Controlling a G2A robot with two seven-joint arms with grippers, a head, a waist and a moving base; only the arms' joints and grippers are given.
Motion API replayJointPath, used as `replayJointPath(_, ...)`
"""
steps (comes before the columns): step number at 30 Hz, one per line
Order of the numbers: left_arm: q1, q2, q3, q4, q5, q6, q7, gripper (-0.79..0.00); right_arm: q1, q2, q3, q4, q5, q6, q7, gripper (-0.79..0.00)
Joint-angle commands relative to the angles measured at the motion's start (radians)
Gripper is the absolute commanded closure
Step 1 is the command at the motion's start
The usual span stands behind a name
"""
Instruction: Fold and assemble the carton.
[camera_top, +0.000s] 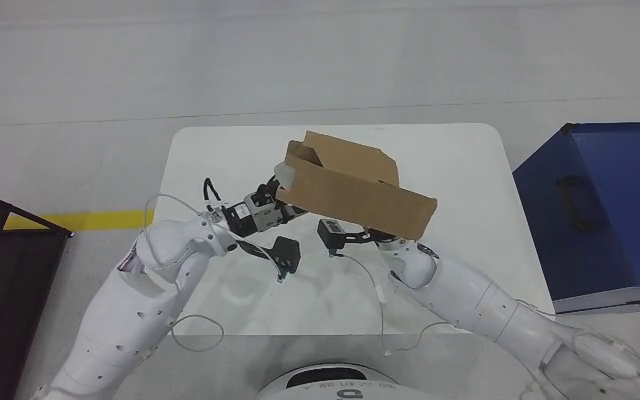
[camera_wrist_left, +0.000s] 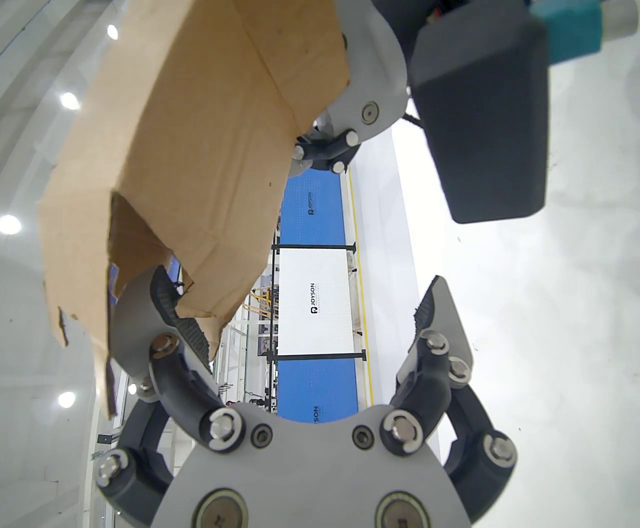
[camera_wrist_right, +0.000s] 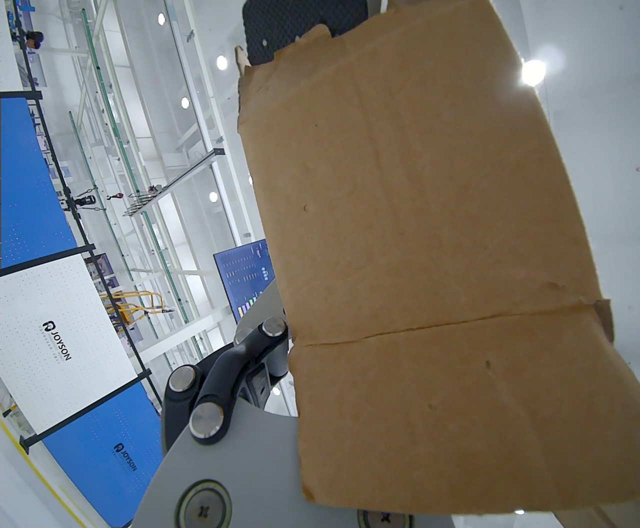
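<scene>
The brown cardboard carton hung in the air above the middle of the white table, touching no part of the tabletop, partly opened into a long sleeve and tilted, its higher open end over the table's centre and its lower end toward the table's right-hand half. The flaps at the open end stood loose and unfolded, one with a ragged, torn edge. The left gripper was raised above the table's left half, at the carton's open end. Its jaws stood wide apart: one ribbed fingertip was tucked under a hanging flap and touched the cardboard, and the other fingertip was well clear with nothing against it. The right gripper was up above the table's near-right part, under the carton's lower long wall, and its jaws were clamped on that wall, bearing the carton. One finger showed beside the cardboard's edge and the other was hidden behind the panel. In the right wrist view the creased panel lay close across the gripper, a fold line running over it. The black camera housing on the right wrist sat above the table's near middle. Off the table's right side stood a blue bin on the floor, and off the table's left side a yellow line ran along the grey floor
</scene>
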Motion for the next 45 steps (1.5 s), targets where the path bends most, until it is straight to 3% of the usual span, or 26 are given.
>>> replayJointPath(1,-0.002,-0.001,0.006,0.002,0.010,-0.006,-0.013,-0.785,0.002,0.001,-0.003,0.000,0.000,0.000,0.002,0.000)
replayJointPath(45,-0.001,-0.005,0.028,0.031,0.017,-0.006,-0.032,-0.785,-0.002,0.016,-0.007,-0.019,0.000,0.000,0.042,0.000)
